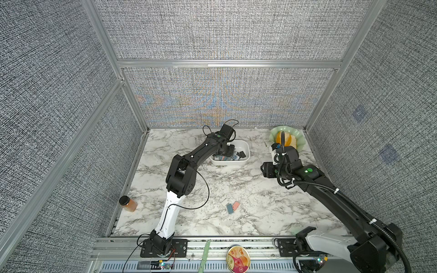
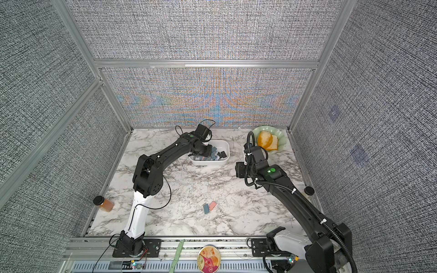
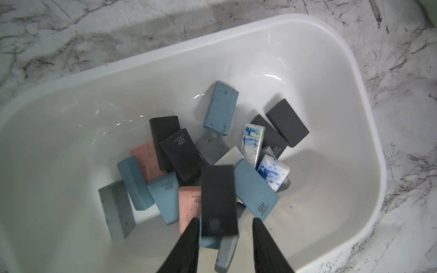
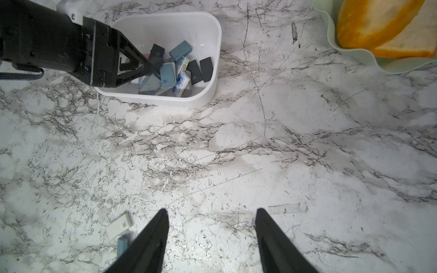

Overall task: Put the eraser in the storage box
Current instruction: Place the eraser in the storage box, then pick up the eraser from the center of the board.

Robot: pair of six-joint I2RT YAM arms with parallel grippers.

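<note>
Left wrist view: the black eraser [image 3: 218, 203] lies tilted over the pile inside the storage box [image 3: 319, 82], at the far centre of the counter [image 4: 236, 141]. The left pincer [image 3: 225, 221] straddles it, jaws wider than the eraser, one clear of it, so nothing is clamped. The right pincer [image 4: 212, 210] hovers open and empty. I judge this the release step; next calls for lifting clear, then fetching the loose erasers [image 1: 230, 205] nearer.

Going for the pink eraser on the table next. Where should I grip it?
Come straight down on the pink eraser: it lies flat. Probably set the fingers across its narrow width, toward the end away from the blue eraser, which crowds the other end.
</note>
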